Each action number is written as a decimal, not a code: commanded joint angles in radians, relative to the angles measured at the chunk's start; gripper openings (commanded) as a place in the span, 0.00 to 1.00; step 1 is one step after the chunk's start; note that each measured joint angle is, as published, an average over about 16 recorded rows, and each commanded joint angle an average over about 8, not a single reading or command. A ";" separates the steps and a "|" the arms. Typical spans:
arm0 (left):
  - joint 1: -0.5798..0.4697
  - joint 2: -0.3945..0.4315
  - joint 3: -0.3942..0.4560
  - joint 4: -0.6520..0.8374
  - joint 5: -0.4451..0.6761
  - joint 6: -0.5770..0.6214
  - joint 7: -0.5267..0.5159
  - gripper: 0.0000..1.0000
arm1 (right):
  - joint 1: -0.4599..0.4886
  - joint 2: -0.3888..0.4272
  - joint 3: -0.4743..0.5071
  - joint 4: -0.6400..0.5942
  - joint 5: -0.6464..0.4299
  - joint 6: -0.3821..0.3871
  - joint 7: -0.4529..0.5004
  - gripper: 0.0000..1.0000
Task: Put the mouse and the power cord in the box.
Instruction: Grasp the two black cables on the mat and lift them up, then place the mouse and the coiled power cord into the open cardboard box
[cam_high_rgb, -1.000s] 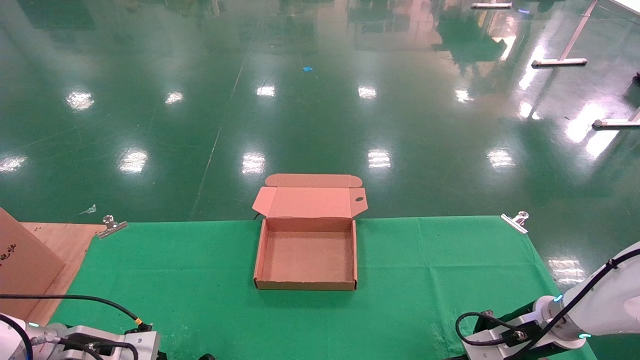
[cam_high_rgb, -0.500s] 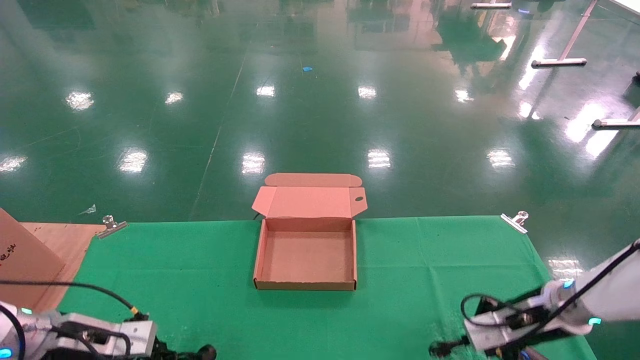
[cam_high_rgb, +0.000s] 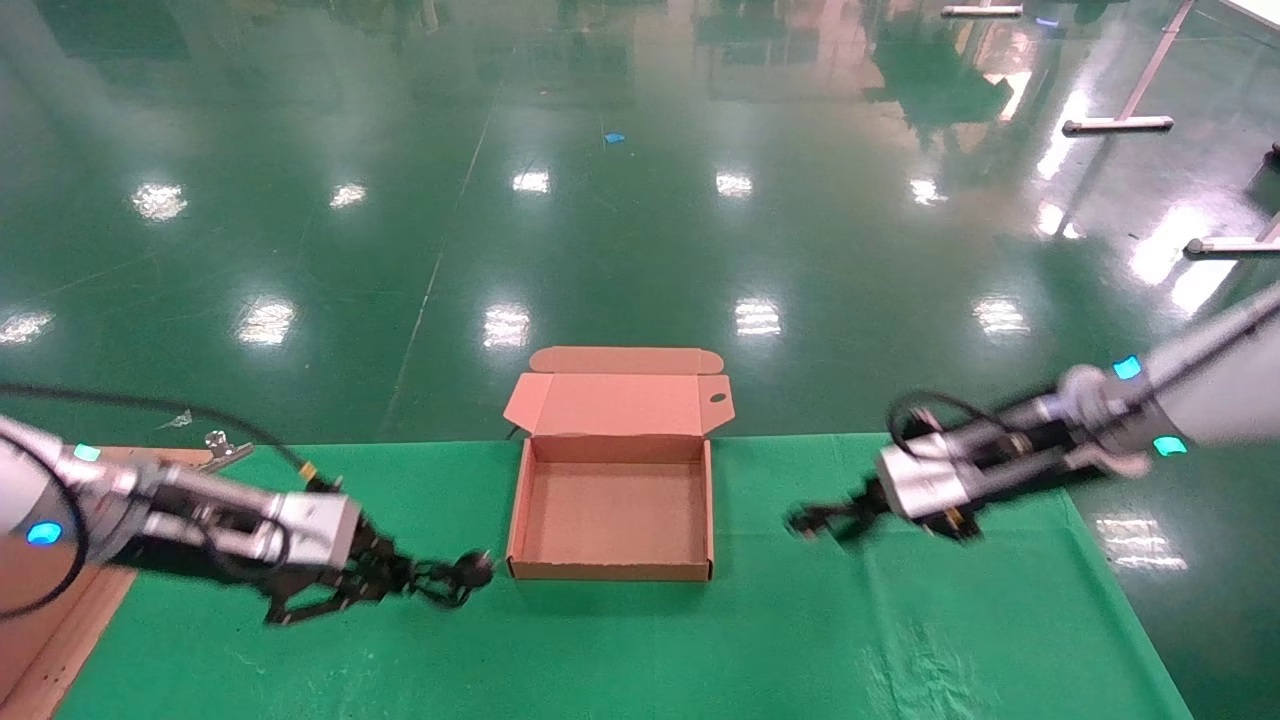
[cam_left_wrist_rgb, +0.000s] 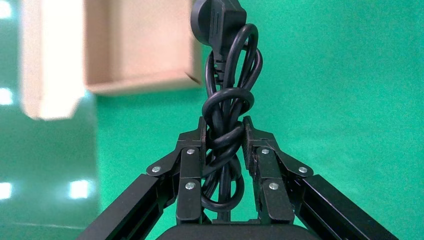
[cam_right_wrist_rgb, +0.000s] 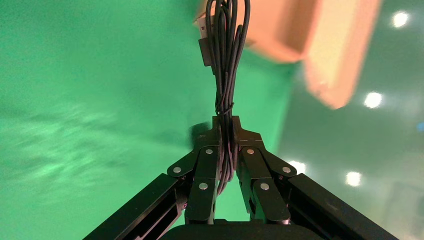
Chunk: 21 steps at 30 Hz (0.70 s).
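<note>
The box (cam_high_rgb: 610, 571) stands open at the middle of the green cloth, its lid folded back and its inside bare. Just left of its front corner my left gripper (cam_high_rgb: 430, 580) is shut on the power cord (cam_high_rgb: 470, 572), a knotted thick black coil. In the left wrist view the power cord (cam_left_wrist_rgb: 227, 95) juts out past the left gripper (cam_left_wrist_rgb: 223, 131), plug foremost, toward the box (cam_left_wrist_rgb: 140, 45). Right of the box, above the cloth, my right gripper (cam_high_rgb: 815, 522) is shut on a bundle of thin black cable (cam_right_wrist_rgb: 225, 60) with a flat plug. The mouse itself is hidden.
The green cloth (cam_high_rgb: 640, 650) covers the table up to its far edge just behind the box. A metal clip (cam_high_rgb: 222, 447) pins its far left corner. Bare wood (cam_high_rgb: 40, 640) shows at the left. Beyond lies a shiny green floor.
Both arms have risen from the near edge and swung inward toward the box, the left with the power cord and the right with the thin cable bundle. The box has not moved.
</note>
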 joint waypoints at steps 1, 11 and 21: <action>-0.025 0.016 -0.002 -0.005 -0.003 0.004 -0.005 0.00 | 0.026 -0.016 0.005 0.004 0.007 -0.006 0.008 0.00; -0.090 0.146 -0.016 0.002 -0.014 -0.223 0.001 0.00 | 0.047 -0.139 0.025 0.053 0.036 0.249 0.033 0.00; -0.099 0.232 -0.015 0.026 -0.007 -0.399 0.041 0.00 | -0.003 -0.156 0.008 0.195 0.096 0.323 0.073 0.00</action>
